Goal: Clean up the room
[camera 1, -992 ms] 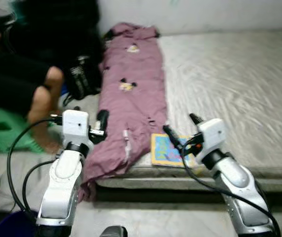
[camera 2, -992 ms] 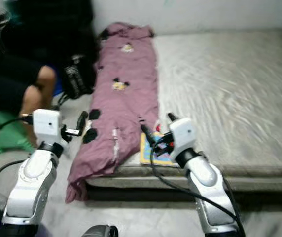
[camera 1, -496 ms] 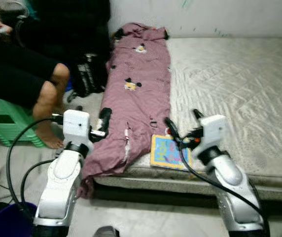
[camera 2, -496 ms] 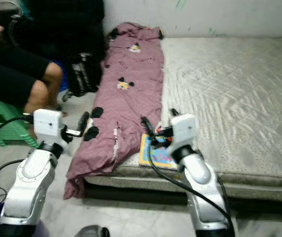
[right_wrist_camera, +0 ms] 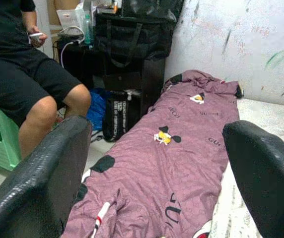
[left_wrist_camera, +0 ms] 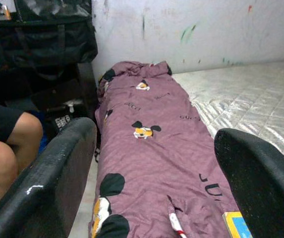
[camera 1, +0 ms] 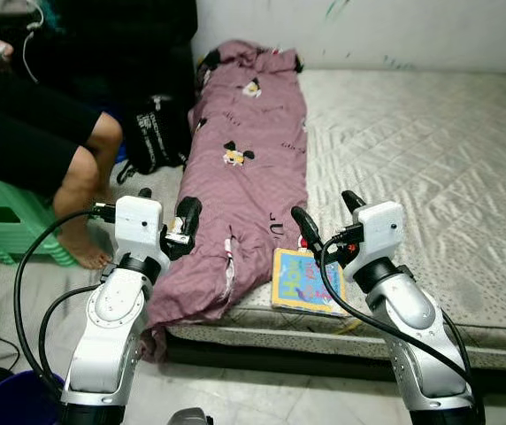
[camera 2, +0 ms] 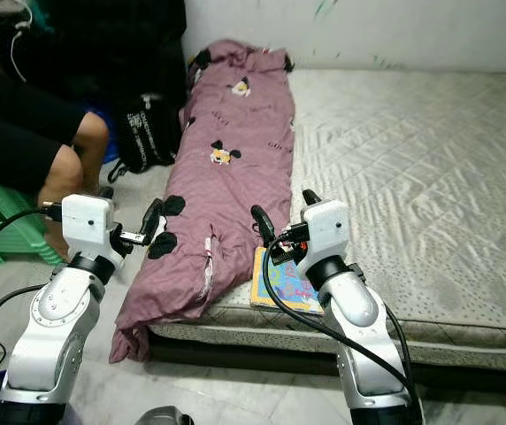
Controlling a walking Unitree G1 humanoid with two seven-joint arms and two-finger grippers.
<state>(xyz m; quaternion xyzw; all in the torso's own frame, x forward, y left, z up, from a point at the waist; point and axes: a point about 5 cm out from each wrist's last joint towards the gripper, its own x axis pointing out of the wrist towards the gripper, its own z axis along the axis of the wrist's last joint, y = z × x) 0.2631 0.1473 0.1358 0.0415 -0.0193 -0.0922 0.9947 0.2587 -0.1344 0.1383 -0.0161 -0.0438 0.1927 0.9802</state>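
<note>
A mauve quilt printed with cartoon mice lies along the left side of the mattress, and its near end hangs over the front corner. A colourful picture book lies flat at the mattress's front edge, beside the quilt. My left gripper is open and held up by the quilt's left edge, touching nothing. My right gripper is open too, raised just above and behind the book. The wrist views look between the black fingers along the quilt.
A person in black shorts sits on a green stool at the left, holding a small device. A black bag stands on the floor by the bed. A blue bucket is near my left foot. A wall backs the mattress.
The camera has shifted and the blur has cleared. My right gripper stands a little higher above the book. Both grippers stay open and hold nothing.
</note>
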